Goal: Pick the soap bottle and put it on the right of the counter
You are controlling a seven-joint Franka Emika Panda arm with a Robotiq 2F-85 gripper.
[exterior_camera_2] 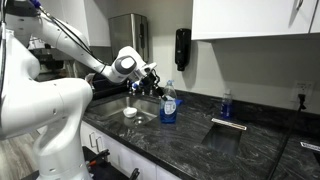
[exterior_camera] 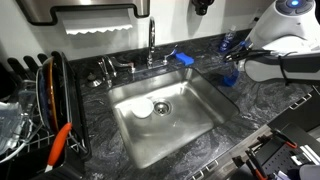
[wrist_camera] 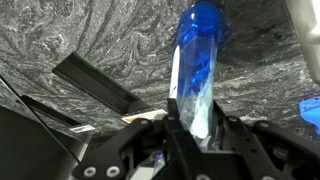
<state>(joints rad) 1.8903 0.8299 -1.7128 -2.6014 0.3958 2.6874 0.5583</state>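
The sink (exterior_camera: 198, 122) held a small white dish (exterior_camera: 143, 108) by the drain, and the rack (exterior_camera: 30, 105) beside it held dark plates. The bottle (exterior_camera_2: 169, 106) was roughly half full of blue liquid. It stood upright with its long axis vertical and cap up, at the counter (exterior_camera_2: 205, 142) just beside the sink's edge. I couldn't tell whether its base touched the stone. The arm (exterior_camera_2: 85, 53) reached out over the counter beside the sink, with the gripper (exterior_camera_2: 160, 88) at the bottle's top. In the wrist view the fingers (wrist_camera: 238, 135) were clamped on the bottle's narrow top.

The blue-filled soap bottle (exterior_camera_2: 169, 106) is upright over the marbled counter (exterior_camera_2: 205, 150).
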